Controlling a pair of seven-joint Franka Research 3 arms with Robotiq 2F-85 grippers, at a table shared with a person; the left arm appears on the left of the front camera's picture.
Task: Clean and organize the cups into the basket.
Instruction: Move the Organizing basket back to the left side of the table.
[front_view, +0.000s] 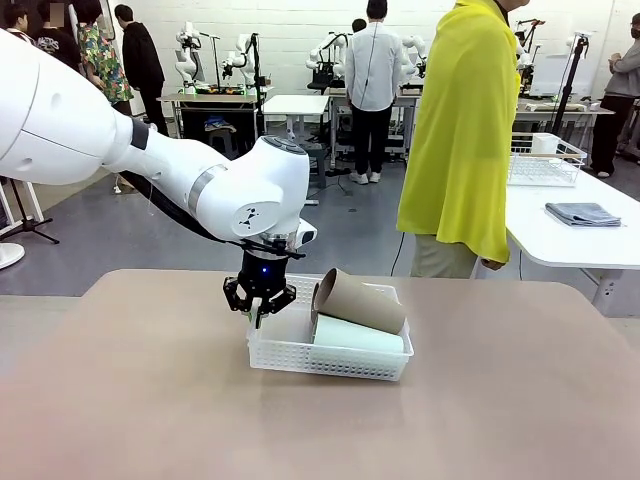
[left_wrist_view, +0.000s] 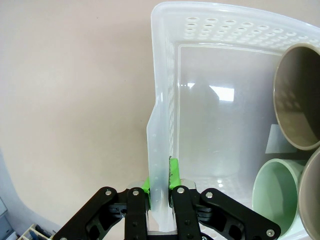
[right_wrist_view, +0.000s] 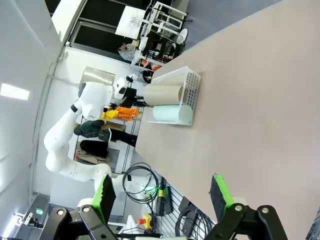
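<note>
The white lattice basket (front_view: 320, 358) stands at mid-table. Inside it a brown cup (front_view: 360, 302) lies on its side over a pale mint green cup (front_view: 358, 337). My left gripper (front_view: 258, 305) points down at the basket's left end, shut on that end's wall. In the left wrist view the green pads (left_wrist_view: 174, 170) pinch the basket wall (left_wrist_view: 165, 100) between them in my left gripper (left_wrist_view: 160, 180). To the right lie a brown cup's mouth (left_wrist_view: 300, 95), the mint cup (left_wrist_view: 275, 192) and the edge of a second brown cup (left_wrist_view: 312, 200). My right gripper (right_wrist_view: 162, 197) hangs open with nothing in it, far from the basket (right_wrist_view: 192, 90).
A person in a yellow top (front_view: 460, 130) stands at the far side of the table. A white table at the right holds a wire basket (front_view: 545, 160) and a folded grey cloth (front_view: 583, 213). Bare tabletop (front_view: 150, 400) surrounds the basket.
</note>
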